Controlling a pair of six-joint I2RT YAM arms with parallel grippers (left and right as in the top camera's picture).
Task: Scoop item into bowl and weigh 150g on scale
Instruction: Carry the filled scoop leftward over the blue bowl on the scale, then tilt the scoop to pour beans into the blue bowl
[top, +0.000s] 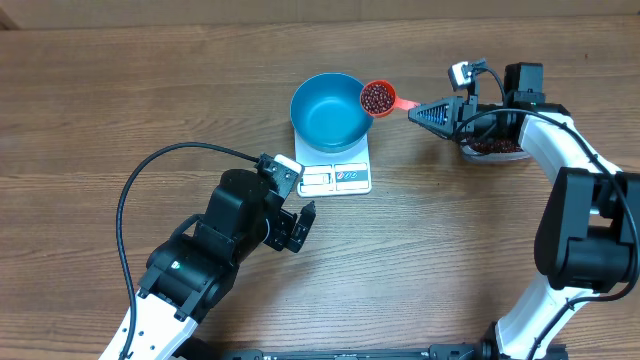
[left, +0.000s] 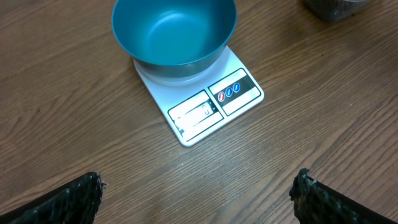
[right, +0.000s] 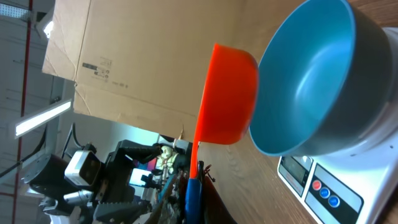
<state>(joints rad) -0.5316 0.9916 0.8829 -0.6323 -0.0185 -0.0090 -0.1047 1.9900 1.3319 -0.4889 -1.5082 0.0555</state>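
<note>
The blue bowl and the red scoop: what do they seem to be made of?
The blue bowl looks like smooth plastic, possibly coated metal: its colour is even, with a soft sheen inside. The red scoop seems to be thin moulded plastic: its colour is bright and uniform, its surface matte and its rim slim.

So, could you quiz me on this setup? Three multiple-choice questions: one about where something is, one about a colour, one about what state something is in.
1. The bowl stands: A on the scale; B beside it; C under it.
2. The scoop is: A green; B red; C white.
3. The bowl is: A empty; B half full; C heaped.

Answers:
1 A, the overhead view shows it resting on the scale's top.
2 B, its cup shows red-orange by the bowl's rim.
3 A, the left wrist view shows a bare blue inside.
</note>
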